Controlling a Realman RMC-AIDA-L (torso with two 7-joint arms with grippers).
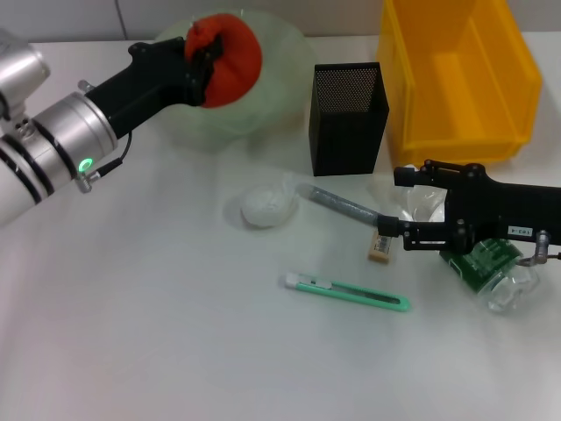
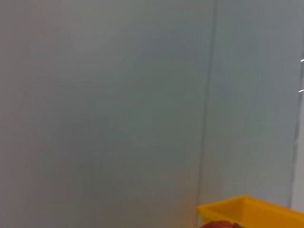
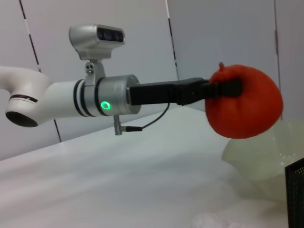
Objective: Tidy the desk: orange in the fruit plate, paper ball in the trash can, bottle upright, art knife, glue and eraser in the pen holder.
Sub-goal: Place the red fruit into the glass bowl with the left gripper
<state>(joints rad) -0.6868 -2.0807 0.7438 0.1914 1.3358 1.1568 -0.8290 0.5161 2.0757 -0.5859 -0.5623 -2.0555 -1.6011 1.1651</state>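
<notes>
A: Left gripper [image 1: 209, 54] has its fingers clamped on the orange [image 1: 230, 60], hanging above the fruit plate [image 1: 289, 61]. Not touching the plate; the right wrist view shows a gap under it.

B: Grip OK?

A: Fingers sit across the top and side of the orange. It's round and soft and probably a bit slick, so I'd guess it could roll once let go. The plate looks thin and light. I'd go low before opening.

B: Right side?

A: Right gripper [image 1: 386, 235] is low over the table with its fingers apart. One tip is above the eraser [image 1: 379, 248], and the lying bottle [image 1: 491, 272] is under the arm. Bottle is clear plastic, likely empty and crushable, so take it mid-body, gently.

B: Rest?

A: Paper ball [image 1: 268, 204] is near table centre: light and soft, pinch anywhere. Knife [image 1: 347, 293] lies flat in front of it, thin and rigid, so pinch across the width. Glue stick [image 1: 344, 203] lies between the ball and the right gripper; it'll roll. Pen holder [image 1: 348, 118] stands upright behind them, with the yellow bin [image 1: 456, 74] beside it.
</notes>
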